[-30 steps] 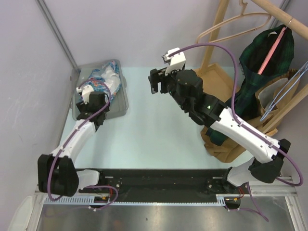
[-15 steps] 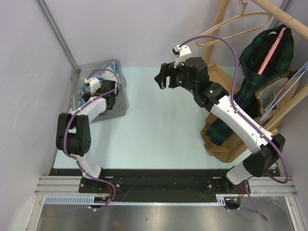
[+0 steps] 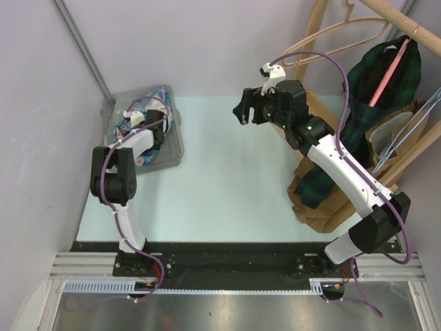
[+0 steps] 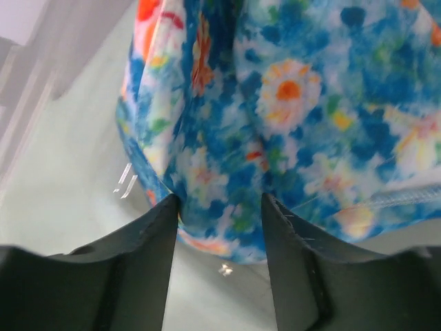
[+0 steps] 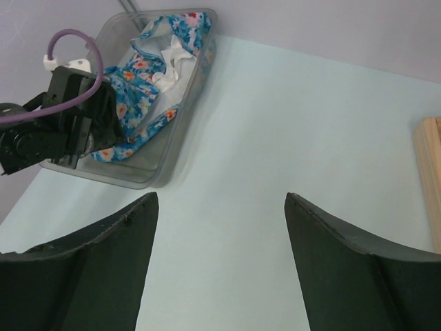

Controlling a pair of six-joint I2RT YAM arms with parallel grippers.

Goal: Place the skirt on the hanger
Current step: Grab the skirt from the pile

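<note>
The skirt (image 3: 147, 109), blue with a floral print, lies bunched in a clear plastic bin (image 3: 177, 150) at the table's back left. My left gripper (image 3: 153, 135) reaches down into that bin. In the left wrist view a fold of the skirt (image 4: 296, 103) fills the space between its fingertips, and the left gripper (image 4: 219, 201) is partly open around it. My right gripper (image 3: 242, 112) hovers open and empty above the middle of the table, facing the bin (image 5: 162, 165) and the skirt (image 5: 138, 76). A bare wooden hanger (image 3: 337, 31) hangs at the back right.
A wooden rack (image 3: 413, 27) stands at the right. On it hangs a dark green plaid garment (image 3: 382, 76) on a pink hanger. A brown bag (image 3: 324, 207) sits below. Grey walls close the left and back sides.
My left gripper has pushed deeper into the bin and its jaws have narrowed around the skirt fold. The right arm has lowered and swung toward the back right.
</note>
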